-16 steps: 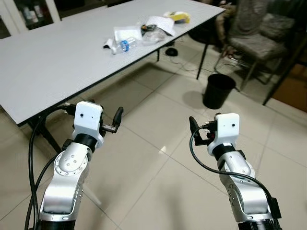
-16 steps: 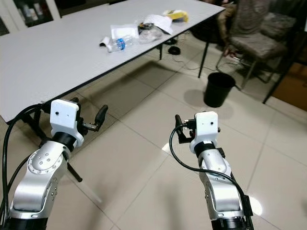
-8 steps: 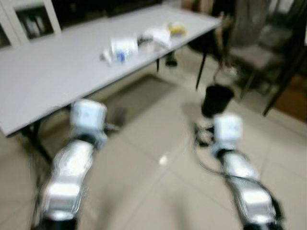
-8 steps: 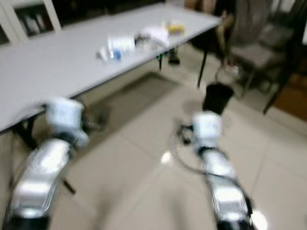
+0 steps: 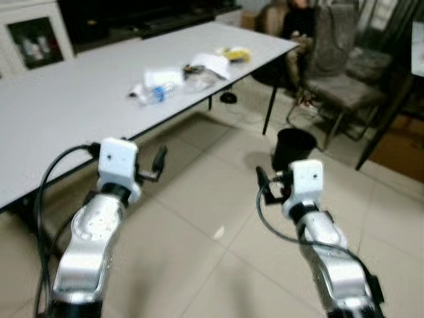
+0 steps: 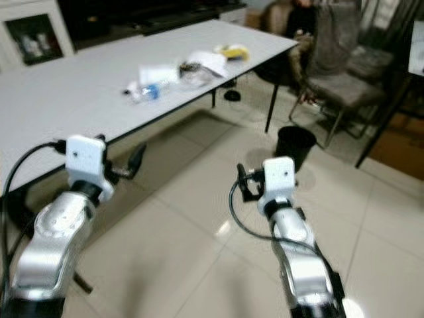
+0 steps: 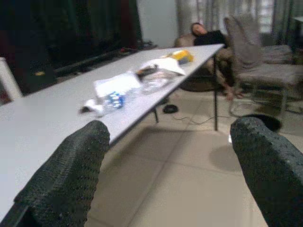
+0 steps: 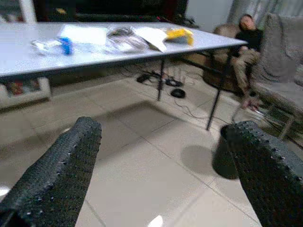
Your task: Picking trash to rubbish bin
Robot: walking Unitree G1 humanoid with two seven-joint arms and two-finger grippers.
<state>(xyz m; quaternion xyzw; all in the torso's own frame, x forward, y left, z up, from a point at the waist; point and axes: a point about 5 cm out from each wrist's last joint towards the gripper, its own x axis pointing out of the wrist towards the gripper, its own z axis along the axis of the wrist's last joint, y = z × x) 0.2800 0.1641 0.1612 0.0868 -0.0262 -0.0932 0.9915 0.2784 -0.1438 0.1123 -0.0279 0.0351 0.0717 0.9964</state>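
Trash (image 5: 182,74) lies on table (image 5: 59,112), beyond both end effectors.

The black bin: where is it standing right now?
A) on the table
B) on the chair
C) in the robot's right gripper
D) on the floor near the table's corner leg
D: the black bin stands on the tiled floor by the table leg.
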